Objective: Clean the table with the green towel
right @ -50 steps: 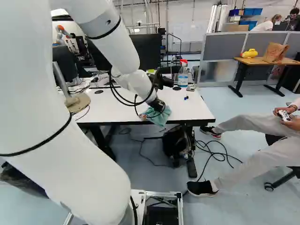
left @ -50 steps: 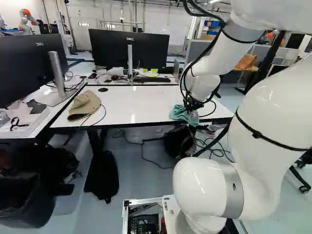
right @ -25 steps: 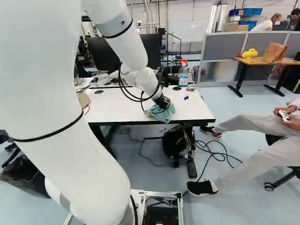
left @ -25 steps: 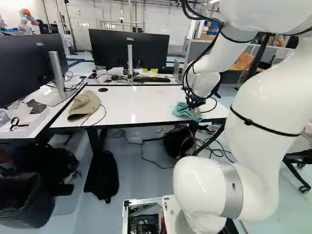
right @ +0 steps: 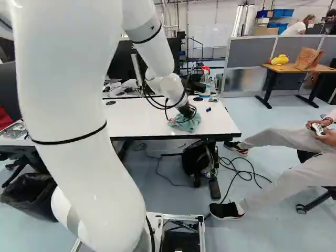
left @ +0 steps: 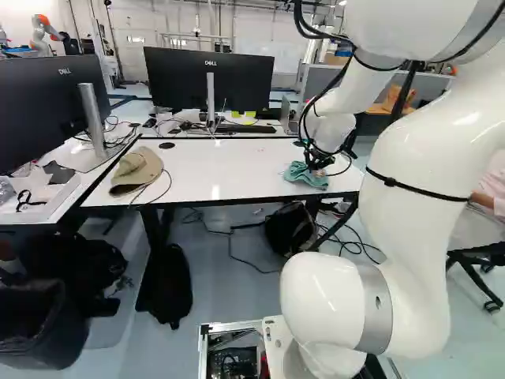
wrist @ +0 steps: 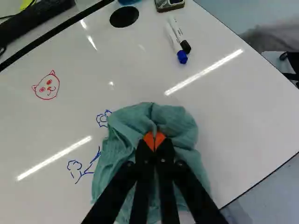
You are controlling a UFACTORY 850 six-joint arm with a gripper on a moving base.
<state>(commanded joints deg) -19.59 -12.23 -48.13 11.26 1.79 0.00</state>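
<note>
My gripper [right: 187, 111] reaches down to the white table [left: 221, 170] near its front right corner, with the green towel [right: 185, 124] bunched beneath it. In the wrist view the orange pads of my gripper [wrist: 154, 140] are together, pinching a fold of the towel [wrist: 180, 123]. The cloth spreads around and under the fingers, flat against the tabletop. Blue flower-like scribbles [wrist: 80, 168] lie right beside the towel, partly running up to its edge. Farther off is a red cat-face drawing [wrist: 47, 87]. Whatever lies under the cloth is hidden.
Two markers [wrist: 175, 37] and an eraser [wrist: 169, 4] lie ahead of the towel. A spray bottle [right: 205, 84] stands at the table's back. A cap [left: 136, 170], monitors [left: 209, 79] and a keyboard [left: 245, 128] are farther left or behind. A seated person [right: 283, 152] is right of the table.
My arm has swung and drawn the gripped towel back from the table's front edge, farther onto the top; in the right base view it shifted right. The base has stayed put.
</note>
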